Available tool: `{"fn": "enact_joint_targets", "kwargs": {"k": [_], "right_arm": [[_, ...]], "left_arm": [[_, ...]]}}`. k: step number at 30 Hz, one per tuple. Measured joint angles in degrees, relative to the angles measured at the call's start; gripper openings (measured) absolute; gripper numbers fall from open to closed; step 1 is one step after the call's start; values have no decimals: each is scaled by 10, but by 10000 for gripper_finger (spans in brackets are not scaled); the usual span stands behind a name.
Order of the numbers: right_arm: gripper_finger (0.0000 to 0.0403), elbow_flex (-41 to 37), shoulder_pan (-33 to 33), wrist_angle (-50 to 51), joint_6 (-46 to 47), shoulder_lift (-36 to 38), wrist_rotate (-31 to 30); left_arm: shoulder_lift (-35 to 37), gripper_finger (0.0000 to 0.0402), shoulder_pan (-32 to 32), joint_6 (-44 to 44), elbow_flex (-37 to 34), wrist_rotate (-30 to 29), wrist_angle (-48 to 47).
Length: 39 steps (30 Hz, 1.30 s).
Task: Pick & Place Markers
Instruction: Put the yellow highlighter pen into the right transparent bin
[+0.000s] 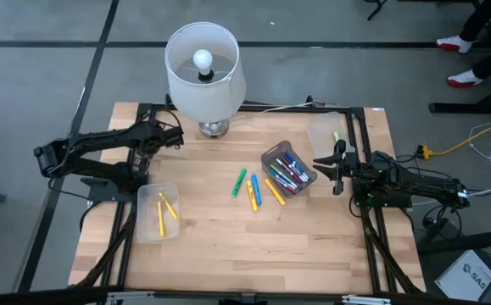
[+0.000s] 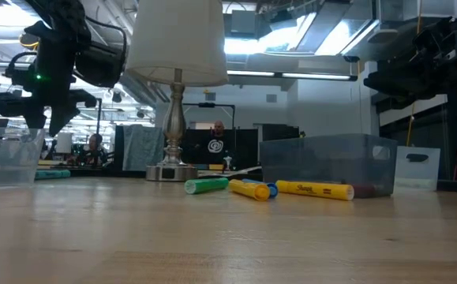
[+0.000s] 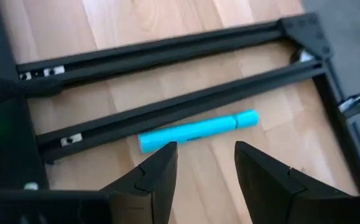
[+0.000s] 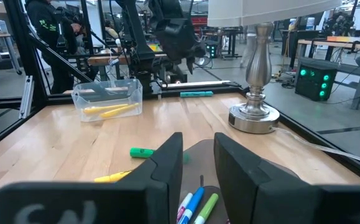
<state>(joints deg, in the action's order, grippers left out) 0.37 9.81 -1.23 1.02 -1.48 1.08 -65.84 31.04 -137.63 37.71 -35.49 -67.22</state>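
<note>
On the light wooden table, the left gripper hangs above the far left part of the tabletop, its two dark fingers spread apart with nothing between them. Directly below it a teal capped marker lies flat on the wood, just beside a black metal frame rail.

The right gripper sits at the right side of the table, just beside a clear grey plastic bin filled with blue, red and green markers. Its fingers stand a little apart, and nothing can be seen pinched between them.

Near the table's middle, loose on the wood, lie a green marker, a blue marker and two yellow markers, all close to the grey bin's left side.

At the left near side stands a clear plastic tray holding two yellow markers. Another clear container with a yellow-green marker in it stands at the far right.

A white-shaded lamp with a silver base stands at the far edge, unlit.
</note>
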Motion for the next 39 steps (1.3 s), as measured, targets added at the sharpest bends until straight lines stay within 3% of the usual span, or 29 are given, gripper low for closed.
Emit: {"fn": "enact_joint_targets", "kwargs": {"k": [12,23,28,39], "right_arm": [[90,0,0,0,0,0,0],[91,0,0,0,0,0,0],[90,0,0,0,0,0,0],[91,0,0,0,0,0,0]], "left_arm": [[0,157,2,15,0,176,12],[0,157,7,123,0,170,12],[0,157,30,99,0,163,29],[0,157,85,92,0,144,171]]}}
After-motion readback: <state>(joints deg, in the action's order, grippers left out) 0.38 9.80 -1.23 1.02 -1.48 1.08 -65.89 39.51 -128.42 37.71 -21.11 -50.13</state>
